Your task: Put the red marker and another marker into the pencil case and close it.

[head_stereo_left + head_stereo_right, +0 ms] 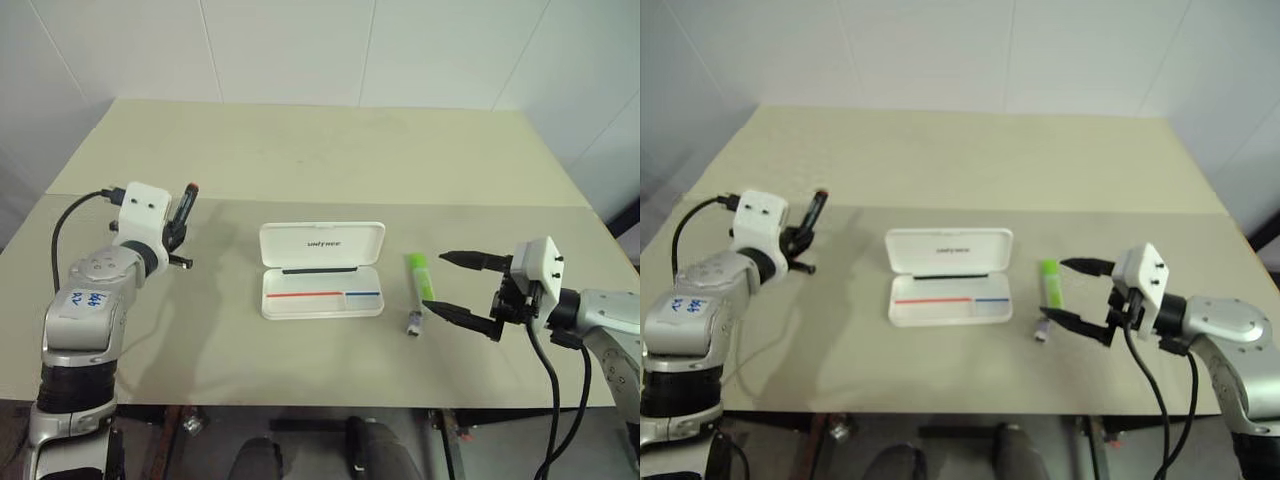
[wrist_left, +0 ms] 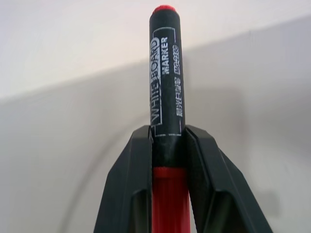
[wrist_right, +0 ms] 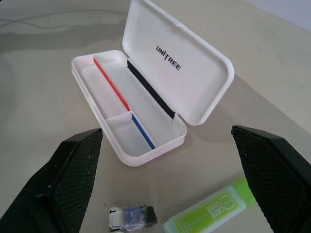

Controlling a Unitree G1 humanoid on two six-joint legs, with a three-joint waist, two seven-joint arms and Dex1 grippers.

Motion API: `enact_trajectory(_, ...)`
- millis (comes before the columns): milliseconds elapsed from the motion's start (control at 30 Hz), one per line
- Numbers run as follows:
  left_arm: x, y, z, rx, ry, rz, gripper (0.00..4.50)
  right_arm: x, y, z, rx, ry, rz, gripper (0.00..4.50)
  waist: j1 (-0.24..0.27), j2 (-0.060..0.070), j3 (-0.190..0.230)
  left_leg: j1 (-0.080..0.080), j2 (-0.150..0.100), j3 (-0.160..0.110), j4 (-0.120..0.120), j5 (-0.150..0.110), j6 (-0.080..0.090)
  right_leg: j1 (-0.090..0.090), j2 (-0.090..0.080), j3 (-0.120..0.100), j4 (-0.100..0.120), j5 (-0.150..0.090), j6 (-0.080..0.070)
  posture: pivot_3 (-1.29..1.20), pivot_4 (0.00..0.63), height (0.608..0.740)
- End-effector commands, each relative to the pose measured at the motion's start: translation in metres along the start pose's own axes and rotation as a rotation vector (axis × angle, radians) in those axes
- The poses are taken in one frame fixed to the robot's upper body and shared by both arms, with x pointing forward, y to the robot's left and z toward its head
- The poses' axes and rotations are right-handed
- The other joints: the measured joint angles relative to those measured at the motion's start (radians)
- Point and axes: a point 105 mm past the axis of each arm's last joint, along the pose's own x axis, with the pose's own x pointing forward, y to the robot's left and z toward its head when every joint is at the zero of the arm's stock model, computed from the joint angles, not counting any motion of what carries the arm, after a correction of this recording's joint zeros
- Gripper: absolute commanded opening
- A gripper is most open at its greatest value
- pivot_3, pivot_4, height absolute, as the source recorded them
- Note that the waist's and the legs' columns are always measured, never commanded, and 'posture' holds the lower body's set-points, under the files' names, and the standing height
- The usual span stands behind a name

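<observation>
**Red marker pinched and aloft; highlighter waited beside the open case**

The left pincer (image 1: 178, 232) was closed on the red marker (image 1: 186, 205), gripping it about where the black barrel met the red part, with the black length and its red tip standing out beyond the fingers (image 2: 131, 184). The marker was clear of the worktop (image 1: 300, 150), well to the left of the pencil case (image 1: 322, 290). As a judgement, the marker was light and rigid, but its round, smooth barrel could roll or slide between the flat pads; the mid-length hold looked sound for carrying, though the long free end would need aligning with the case's length before release.

The pencil case lay open at mid-worktop, its lid (image 3: 180, 63) tilted back and the tray divided by red and blue lines. It looked like light hard plastic, apt to skid if nudged; closing it would best be done by pressing the lid near its free edge.

The right pincer (image 1: 462, 287) stood wide open and held nothing, just beside the green highlighter (image 1: 420, 276), which lay on the worktop to the right of the case. Chunkier and flatter-sided, it should sit more securely when taken across its middle. A small grey piece (image 1: 413, 323) lay at its near end.
</observation>
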Motion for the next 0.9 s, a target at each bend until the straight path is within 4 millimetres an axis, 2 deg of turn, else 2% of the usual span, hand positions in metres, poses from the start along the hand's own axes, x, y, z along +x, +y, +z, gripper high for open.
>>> enact_trajectory(33, -0.001, 0.000, 0.043, 0.173, -0.176, -0.062, 0.58, -0.004, -0.001, 0.023, -0.047, -0.087, -0.018, 4.50, 0.000, 0.000, 0.000, 0.000, 0.000, 0.000, -0.001, -0.001, 0.000, 0.000, 0.000, 0.000, 0.000, 0.000, 0.000, 0.00, 0.150, 0.740)
enact_trajectory(100, -0.003, -0.008, 0.063, 0.250, -0.265, -0.149, 0.58, -0.006, 0.001, 0.028, -0.038, -0.127, -0.017, 4.50, 0.003, 0.000, 0.000, -0.001, 0.000, 0.000, -0.003, -0.001, 0.000, -0.001, 0.000, -0.001, -0.002, 0.000, 0.000, 0.00, 0.150, 0.740)
enact_trajectory(233, -0.018, -0.042, 0.099, 0.360, -0.447, -0.422, 0.58, -0.007, 0.002, 0.035, -0.031, -0.182, -0.027, 4.50, 0.012, 0.001, 0.001, -0.002, 0.000, 0.002, -0.005, -0.001, 0.000, -0.002, 0.000, -0.001, -0.005, 0.003, 0.005, 0.00, 0.150, 0.740)
enact_trajectory(400, -0.038, -0.080, 0.120, 0.404, -0.555, -0.714, 0.58, -0.006, 0.002, 0.030, -0.034, -0.159, -0.045, 4.50, 0.023, 0.002, 0.001, -0.002, 0.000, 0.003, -0.008, -0.001, 0.001, -0.003, 0.001, -0.001, -0.007, 0.003, 0.006, 0.00, 0.150, 0.740)
enact_trajectory(533, -0.047, -0.110, 0.111, 0.427, -0.492, -0.933, 0.58, -0.007, 0.001, 0.027, -0.040, -0.143, -0.062, 4.50, 0.022, 0.002, 0.001, -0.003, 0.000, 0.003, -0.008, -0.001, 0.001, -0.003, 0.001, 0.000, -0.008, 0.004, 0.007, 0.00, 0.150, 0.740)
enact_trajectory(733, -0.054, -0.136, 0.098, 0.426, -0.411, -1.100, 0.58, -0.009, 0.004, 0.024, -0.039, -0.131, -0.090, 4.50, 0.022, 0.003, 0.002, -0.002, 0.000, 0.004, -0.007, -0.002, 0.002, -0.003, 0.002, 0.002, -0.008, 0.005, 0.009, 0.00, 0.150, 0.740)
enact_trajectory(833, -0.052, -0.152, 0.071, 0.452, -0.287, -1.187, 0.58, -0.011, 0.004, 0.022, -0.036, -0.124, -0.105, 4.50, 0.022, 0.003, 0.002, -0.002, 0.000, 0.005, -0.006, -0.002, 0.002, -0.003, 0.002, 0.003, -0.008, 0.005, 0.010, 0.00, 0.150, 0.740)
enact_trajectory(900, -0.050, -0.157, 0.066, 0.459, -0.269, -1.201, 0.58, -0.011, 0.005, 0.022, -0.036, -0.125, -0.109, 4.50, 0.021, 0.003, 0.002, -0.002, 0.000, 0.005, -0.005, -0.002, 0.002, -0.003, 0.002, 0.004, -0.008, 0.006, 0.011, 0.00, 0.150, 0.740)
